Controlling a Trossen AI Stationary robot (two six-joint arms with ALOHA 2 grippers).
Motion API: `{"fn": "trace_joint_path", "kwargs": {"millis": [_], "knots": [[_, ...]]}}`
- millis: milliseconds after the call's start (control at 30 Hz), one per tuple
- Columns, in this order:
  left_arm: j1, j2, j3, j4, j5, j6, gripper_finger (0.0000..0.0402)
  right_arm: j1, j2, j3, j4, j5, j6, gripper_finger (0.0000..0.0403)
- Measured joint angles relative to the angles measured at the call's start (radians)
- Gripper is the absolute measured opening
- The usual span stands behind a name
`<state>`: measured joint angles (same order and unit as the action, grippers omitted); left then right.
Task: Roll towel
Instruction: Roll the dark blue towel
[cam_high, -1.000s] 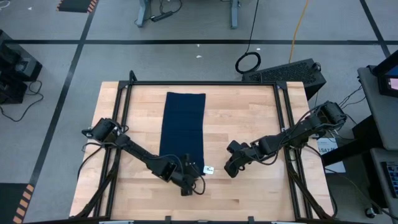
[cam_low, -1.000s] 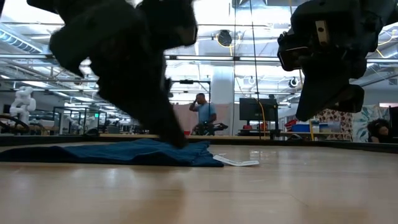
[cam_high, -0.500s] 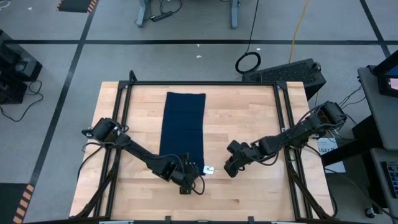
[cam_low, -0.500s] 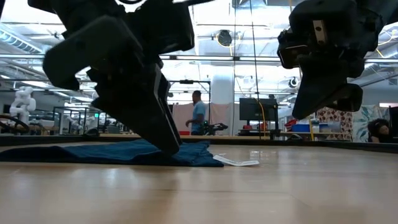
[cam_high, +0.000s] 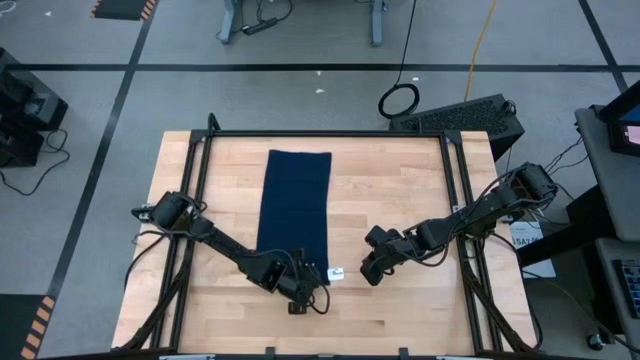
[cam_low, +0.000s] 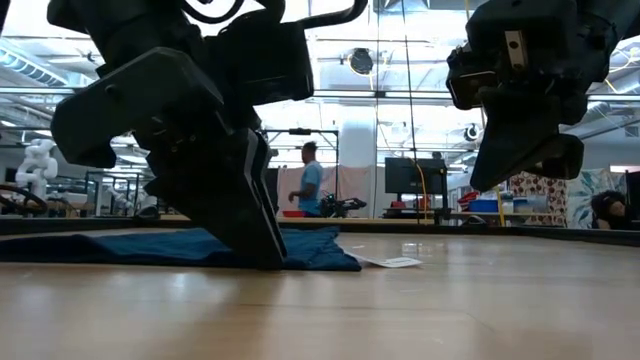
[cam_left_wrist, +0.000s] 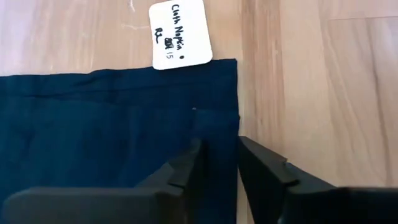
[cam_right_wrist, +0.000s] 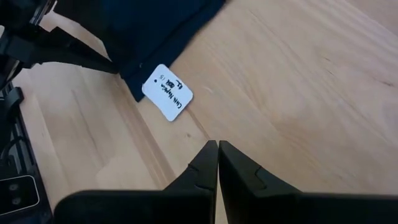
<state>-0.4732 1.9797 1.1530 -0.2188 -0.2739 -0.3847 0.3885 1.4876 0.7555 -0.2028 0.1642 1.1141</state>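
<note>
The navy towel (cam_high: 294, 210) lies flat as a long strip down the middle of the table, with a white tag (cam_high: 336, 272) beside its near right corner. My left gripper (cam_high: 306, 288) is down at that corner (cam_left_wrist: 219, 146), its fingers close together around the towel's near edge. In the low view it stands on the cloth (cam_low: 262, 255). My right gripper (cam_high: 370, 270) is shut and empty above the bare wood, right of the tag (cam_right_wrist: 166, 92). My left gripper has the towel's near short edge (cam_left_wrist: 224, 124) between its two fingers, close to the near right corner. One finger (cam_left_wrist: 186, 165) is on the cloth and the other (cam_left_wrist: 264, 168) on the wood beside it. The fingers slant down from the table's left. The towel lies on the table.
Black rails (cam_high: 195, 180) run along the table's left and right sides. Bare wood lies right of the towel (cam_high: 400, 200) and toward the near edge (cam_high: 380, 320). A person (cam_low: 305, 185) walks in the room behind the table.
My left gripper has come down and toward the table's near edge, onto the towel's near right corner. The corner and the tag have shifted a little toward the near edge.
</note>
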Motion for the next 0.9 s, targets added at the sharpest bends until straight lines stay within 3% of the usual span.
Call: {"fn": "trace_joint_path", "kwargs": {"millis": [267,400,600,900], "knots": [[0.001,0.0,0.014,-0.004,0.039,-0.002,0.0043,0.0,0.0,0.0,0.016,-0.003,0.044,0.0006],[0.009,0.001,0.029,-0.003,0.101,-0.021,0.0027,0.01,0.0,0.0,0.117,0.011,0.068,0.0006],[0.039,-0.013,0.035,0.0,0.203,-0.157,0.0024,0.05,0.053,0.0,0.423,0.091,0.006,0.0006],[0.064,-0.023,0.036,0.037,0.308,-0.108,0.0053,0.119,0.288,0.0,0.761,0.045,0.091,0.0006]]}}
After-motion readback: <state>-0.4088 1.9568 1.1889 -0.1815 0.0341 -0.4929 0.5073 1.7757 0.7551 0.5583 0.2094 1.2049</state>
